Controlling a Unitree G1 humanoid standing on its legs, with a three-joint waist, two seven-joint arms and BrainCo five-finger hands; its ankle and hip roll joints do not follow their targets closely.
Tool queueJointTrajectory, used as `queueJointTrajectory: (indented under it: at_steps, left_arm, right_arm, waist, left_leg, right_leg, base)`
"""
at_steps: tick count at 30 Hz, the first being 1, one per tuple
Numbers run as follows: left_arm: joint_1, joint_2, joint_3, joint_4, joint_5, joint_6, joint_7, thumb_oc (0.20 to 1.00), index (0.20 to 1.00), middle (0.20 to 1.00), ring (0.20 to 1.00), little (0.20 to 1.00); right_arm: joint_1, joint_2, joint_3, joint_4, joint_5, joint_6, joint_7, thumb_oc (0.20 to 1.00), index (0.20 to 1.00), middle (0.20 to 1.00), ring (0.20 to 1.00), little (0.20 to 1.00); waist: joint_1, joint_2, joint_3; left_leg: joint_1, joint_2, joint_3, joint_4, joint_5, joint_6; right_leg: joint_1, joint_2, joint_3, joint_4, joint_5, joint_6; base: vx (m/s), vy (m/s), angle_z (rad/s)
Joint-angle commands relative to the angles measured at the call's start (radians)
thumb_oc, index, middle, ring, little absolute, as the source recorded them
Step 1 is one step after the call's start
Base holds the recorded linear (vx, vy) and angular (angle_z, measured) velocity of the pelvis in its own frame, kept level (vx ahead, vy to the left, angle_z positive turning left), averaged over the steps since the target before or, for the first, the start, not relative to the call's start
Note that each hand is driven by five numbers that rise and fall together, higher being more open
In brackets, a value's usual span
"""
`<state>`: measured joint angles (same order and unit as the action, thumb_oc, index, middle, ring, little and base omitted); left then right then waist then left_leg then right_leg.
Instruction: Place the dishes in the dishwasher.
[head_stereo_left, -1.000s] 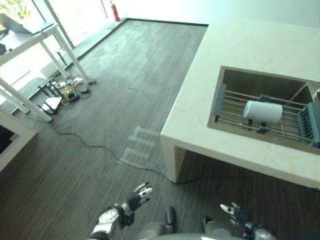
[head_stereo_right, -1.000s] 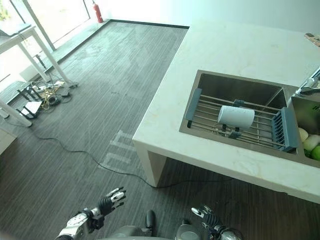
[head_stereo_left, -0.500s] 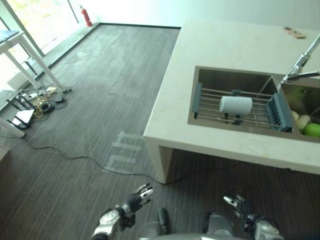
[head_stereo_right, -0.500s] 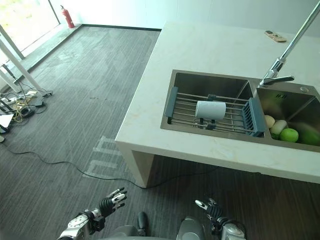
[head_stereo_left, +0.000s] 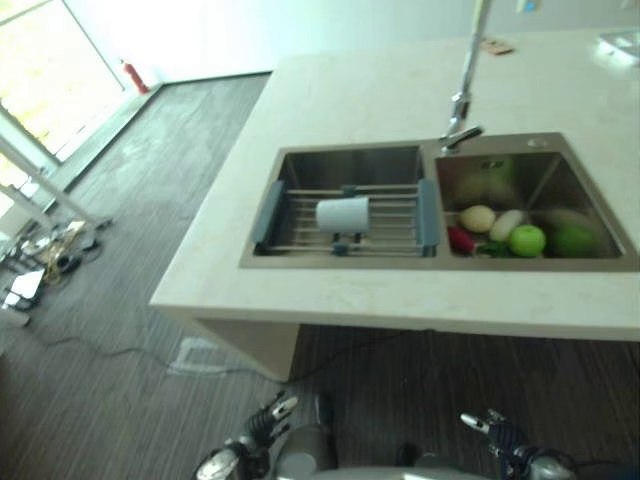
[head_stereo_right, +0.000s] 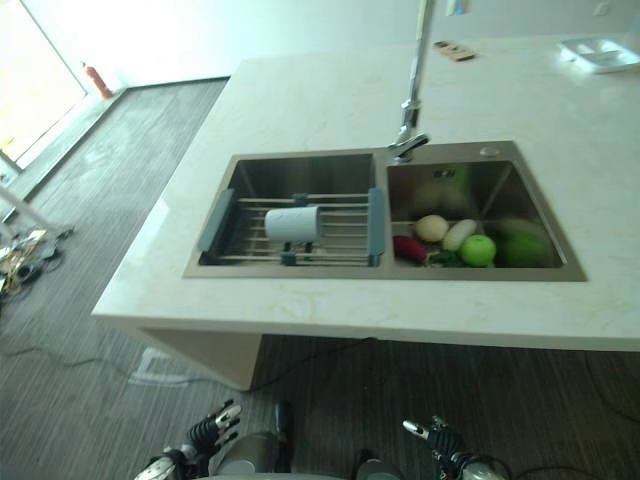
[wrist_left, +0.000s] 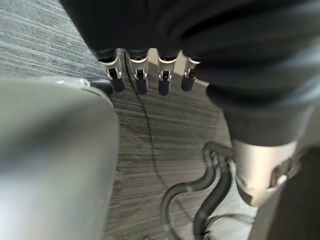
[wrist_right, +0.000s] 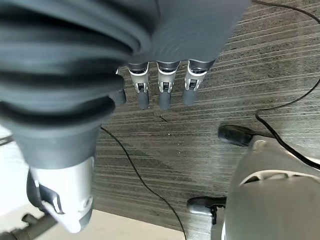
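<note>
Currently the white cup (head_stereo_right: 293, 223) lies on its side on the wire rack (head_stereo_right: 290, 231) spanning the left basin of the sink (head_stereo_right: 385, 212), which is set into the pale counter (head_stereo_right: 300, 100). The right basin holds fruit and vegetables (head_stereo_right: 460, 240), and the faucet (head_stereo_right: 410, 120) stands at the 12 o'clock edge of the sink.

Both hands hang low over the dark floor (head_stereo_right: 90, 330), well apart from the cup. The left hand (head_stereo_right: 205, 436) is at the cup's 7 o'clock and the right hand (head_stereo_right: 440, 440) at its 5 o'clock. Each wrist view shows straight, relaxed fingers (wrist_left: 137, 75) holding nothing; the same applies to the right hand's fingers (wrist_right: 164, 82).

Compared with half a second ago, the whole scene has shifted: the camera has moved, so the sink now sits near the view's centre with the entire right basin visible, and a small tray (head_stereo_right: 595, 52) on the counter has come into view at 1 o'clock. Relative to the rack, the cup's position is unchanged.
</note>
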<state>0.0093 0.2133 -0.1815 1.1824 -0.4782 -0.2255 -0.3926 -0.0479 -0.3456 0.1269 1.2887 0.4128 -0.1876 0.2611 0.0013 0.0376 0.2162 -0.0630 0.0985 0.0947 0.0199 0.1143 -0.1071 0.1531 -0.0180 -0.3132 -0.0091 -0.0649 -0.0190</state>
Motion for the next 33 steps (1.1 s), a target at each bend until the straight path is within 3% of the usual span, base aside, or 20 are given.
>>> queueJointTrajectory:
  at_steps: [1,3,6,9,10,12,13,15,18,20,21,24,28,30,33]
  left_arm:
    - [-0.063,0.005,-0.001,0.008,-0.007,0.010,0.022,1.000,1.000,1.000,1.000,1.000]
    - [-0.063,0.003,0.032,0.026,-0.057,0.017,0.064,1.000,1.000,1.000,1.000,1.000]
    - [-0.043,0.011,0.145,0.052,-0.280,0.015,0.143,1.000,1.000,1.000,1.000,1.000]
    - [-0.009,0.049,0.258,0.069,-0.301,-0.039,0.197,1.000,1.000,1.000,1.000,1.000]
    - [0.006,0.073,0.301,0.075,-0.295,-0.075,0.225,1.000,1.000,1.000,1.000,1.000]
    - [0.021,0.110,0.326,0.089,-0.042,-0.127,0.460,1.000,1.000,1.000,1.000,1.000]
    - [0.032,0.147,0.333,0.100,-0.017,-0.123,0.544,1.000,1.000,1.000,1.000,1.000]
    - [0.039,0.210,0.377,0.113,-0.027,-0.106,0.595,1.000,1.000,1.000,1.000,1.000]
    - [0.043,0.375,0.495,0.099,-0.001,-0.036,0.635,1.000,1.000,1.000,1.000,1.000]
    - [0.038,0.512,0.572,0.088,0.106,-0.015,0.687,1.000,1.000,1.000,1.000,1.000]
    - [0.031,0.634,0.626,0.082,0.176,-0.001,0.693,1.000,1.000,1.000,1.000,1.000]
    - [0.004,0.875,0.713,0.021,0.262,-0.044,0.655,1.000,1.000,1.000,1.000,1.000]
    - [-0.138,1.118,0.671,-0.208,0.323,-0.094,0.594,1.000,1.000,1.000,1.000,1.000]
    - [-0.322,1.204,0.515,-0.425,0.314,-0.101,0.493,1.000,1.000,1.000,1.000,1.000]
    - [-0.513,1.217,0.329,-0.567,0.326,0.005,0.407,1.000,1.000,1.000,1.000,1.000]
  right_arm:
    - [-0.040,-0.003,-0.045,-0.004,-0.020,0.000,-0.028,1.000,1.000,1.000,1.000,1.000]
    - [-0.032,0.002,-0.053,0.007,-0.040,0.031,-0.047,1.000,1.000,1.000,1.000,1.000]
    - [-0.014,-0.002,-0.096,0.044,0.004,0.068,-0.057,1.000,1.000,1.000,1.000,1.000]
    - [0.007,-0.013,-0.141,0.060,0.017,0.085,-0.034,1.000,1.000,1.000,1.000,1.000]
    - [0.020,-0.023,-0.161,0.076,0.027,0.087,-0.029,1.000,1.000,1.000,1.000,1.000]
    - [0.036,-0.037,-0.190,0.102,0.063,0.092,-0.019,1.000,1.000,1.000,1.000,1.000]
    - [0.044,-0.046,-0.207,0.116,0.088,0.092,-0.011,1.000,1.000,1.000,1.000,1.000]
    - [0.050,-0.065,-0.226,0.134,0.096,0.089,0.004,1.000,1.000,1.000,1.000,1.000]
    - [0.064,-0.083,-0.245,0.158,0.104,0.069,0.030,1.000,1.000,1.000,1.000,1.000]
    - [0.062,-0.087,-0.238,0.162,0.108,0.058,0.041,1.000,1.000,1.000,1.000,1.000]
    - [0.058,-0.084,-0.226,0.159,0.115,0.053,0.044,1.000,1.000,1.000,1.000,1.000]
    - [0.057,-0.074,-0.195,0.127,0.142,0.054,0.038,1.000,1.000,1.000,1.000,1.000]
    - [0.052,-0.060,-0.159,0.074,0.192,0.090,0.012,1.000,1.000,1.000,1.000,1.000]
    - [0.046,-0.050,-0.142,0.050,0.209,0.125,-0.009,1.000,1.000,1.000,1.000,1.000]
    - [0.043,-0.049,-0.136,0.052,0.212,0.149,-0.019,1.000,1.000,1.000,1.000,1.000]
  waist:
    - [0.014,0.025,0.019]
    - [0.015,0.021,0.013]
    - [0.020,0.015,0.006]
    - [0.028,0.011,0.006]
    - [0.030,0.013,0.007]
    - [0.031,0.018,0.008]
    - [0.029,0.023,0.005]
    - [0.025,0.032,0.003]
    - [0.026,0.046,-0.008]
    - [0.029,0.055,-0.022]
    - [0.032,0.061,-0.029]
    - [0.034,0.071,-0.039]
    - [0.030,0.077,-0.051]
    - [0.017,0.078,-0.058]
    - [-0.005,0.080,-0.058]
  left_leg:
    - [0.127,0.018,0.026,-0.012,-0.131,0.037]
    - [0.149,0.009,0.018,-0.037,-0.137,0.041]
    - [0.163,0.005,0.030,-0.045,-0.148,0.042]
    - [0.161,-0.002,0.027,-0.046,-0.156,0.045]
    - [0.161,-0.004,0.028,-0.049,-0.157,0.046]
    - [0.166,-0.007,0.032,-0.050,-0.163,0.048]
    - [0.159,-0.009,0.031,-0.049,-0.162,0.050]
    - [0.164,-0.010,0.036,-0.051,-0.166,0.056]
    - [0.171,-0.014,0.038,-0.057,-0.174,0.064]
    - [0.171,-0.015,0.038,-0.063,-0.174,0.067]
    - [0.173,-0.015,0.040,-0.067,-0.175,0.069]
    - [0.177,-0.013,0.045,-0.066,-0.177,0.072]
    - [0.180,-0.013,0.056,-0.067,-0.177,0.069]
    - [0.187,-0.016,0.069,-0.073,-0.177,0.064]
    - [0.193,-0.016,0.084,-0.083,-0.175,0.060]
  right_leg:
    - [-0.040,-0.159,0.007,0.125,-0.069,0.117]
    - [-0.026,-0.158,0.014,0.102,-0.061,0.123]
    - [-0.013,-0.164,0.006,0.067,-0.045,0.127]
    - [-0.014,-0.167,0.007,0.042,-0.030,0.132]
    - [-0.015,-0.167,0.008,0.035,-0.027,0.133]
    - [-0.012,-0.167,0.008,0.031,-0.029,0.136]
    - [-0.019,-0.168,0.011,0.033,-0.027,0.138]
    - [-0.020,-0.166,0.018,0.032,-0.032,0.136]
    - [-0.015,-0.163,0.021,0.023,-0.037,0.140]
    - [-0.015,-0.158,0.024,0.011,-0.033,0.141]
    - [-0.013,-0.154,0.026,0.006,-0.032,0.141]
    - [-0.008,-0.147,0.029,0.000,-0.027,0.144]
    - [-0.005,-0.145,0.034,-0.010,-0.017,0.153]
    - [-0.004,-0.143,0.043,-0.018,-0.012,0.159]
    - [-0.007,-0.142,0.057,-0.025,-0.008,0.164]
  base:
    - [0.07,0.018,0.14]
    - [0.06,0.004,0.09]
    - [0.05,-0.005,0.04]
    - [0.01,-0.009,0.05]
    - [0.00,0.000,0.00]
    - [0.02,0.024,-0.07]
    - [0.01,0.046,-0.05]
    - [0.01,0.065,-0.11]
    - [0.01,0.027,-0.13]
    - [0.00,0.000,0.00]
    - [0.02,-0.039,-0.01]
    - [0.01,-0.054,0.03]
    - [0.02,-0.062,0.06]
    - [0.08,-0.093,-0.02]
    - [0.05,-0.058,-0.17]
